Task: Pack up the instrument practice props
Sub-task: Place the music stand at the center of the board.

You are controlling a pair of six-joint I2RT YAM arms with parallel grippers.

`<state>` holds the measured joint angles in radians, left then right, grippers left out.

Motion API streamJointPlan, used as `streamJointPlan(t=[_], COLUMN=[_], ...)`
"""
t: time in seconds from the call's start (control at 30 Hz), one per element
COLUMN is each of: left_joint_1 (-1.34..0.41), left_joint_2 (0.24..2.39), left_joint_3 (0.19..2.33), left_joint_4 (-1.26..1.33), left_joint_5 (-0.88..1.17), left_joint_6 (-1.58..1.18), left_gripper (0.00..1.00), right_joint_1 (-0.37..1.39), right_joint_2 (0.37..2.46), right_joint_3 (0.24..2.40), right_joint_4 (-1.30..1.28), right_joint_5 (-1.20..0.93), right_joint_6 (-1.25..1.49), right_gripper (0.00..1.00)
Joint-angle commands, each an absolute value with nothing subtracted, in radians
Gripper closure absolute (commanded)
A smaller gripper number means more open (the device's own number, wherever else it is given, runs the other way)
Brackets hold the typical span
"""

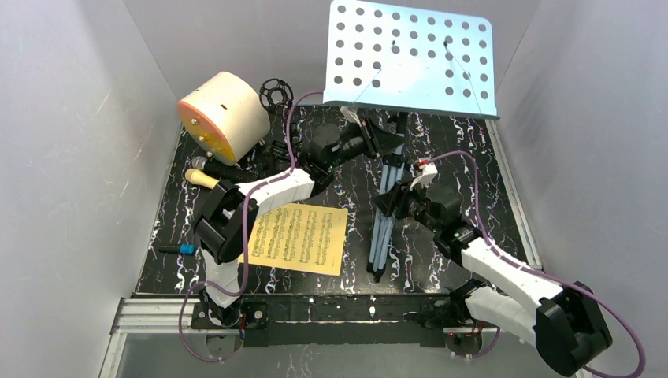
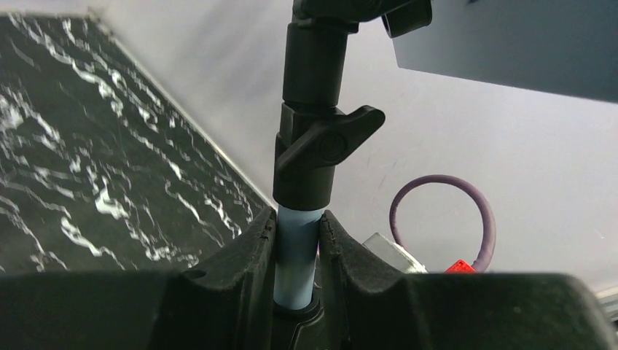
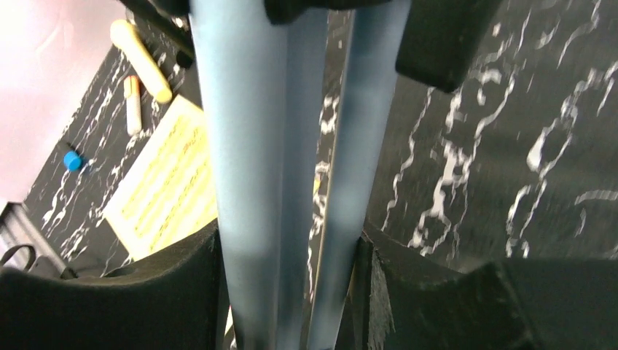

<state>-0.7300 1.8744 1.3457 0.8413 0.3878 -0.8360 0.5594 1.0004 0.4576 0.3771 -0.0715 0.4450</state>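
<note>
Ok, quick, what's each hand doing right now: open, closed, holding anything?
Left hand: closed on the rack's pole.
Right hand: closed around the rack's folded legs.

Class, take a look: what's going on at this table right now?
Both arms are handling the blue perforated music stand. The left gripper is clamped on its pale blue pole just below the black knob; the right gripper is closed around its folded blue legs. A yellow score sheet lies flat on the black marbled table.
</note>
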Motion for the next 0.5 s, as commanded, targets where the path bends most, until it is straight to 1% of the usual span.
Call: streamJointPlan(t=[0.0,0.13,0.27,0.47], left_joint_1=[-0.817,-0.836,-0.836,-0.836], left_joint_2=[1.804,1.828,1.879,2.009], left_joint_3=[1.314,1.277,1.264,1.287], left_joint_4=[0.949,0.947,0.948,0.950], left_joint_5=[0.386,0.335,0.301,0.286], left_joint_6=[-0.922,-0.956,-1.002,-1.078], left_gripper=[1.00,1.00,1.00,1.00], right_joint_1=[0.570,0.570,0.570,0.570], right_joint_2=[0.907,0.868,0.825,0.861], right_joint_3=[0.479,0.458,0.415,0.399], right_joint_4=[0.386,0.277,0.229,0.142], right_joint_5=[-0.014,0.031,0.135,0.281], right_joint_6=[0.558,0.612,0.668,0.705], right_gripper=[0.97,0.99,0.99,0.99])
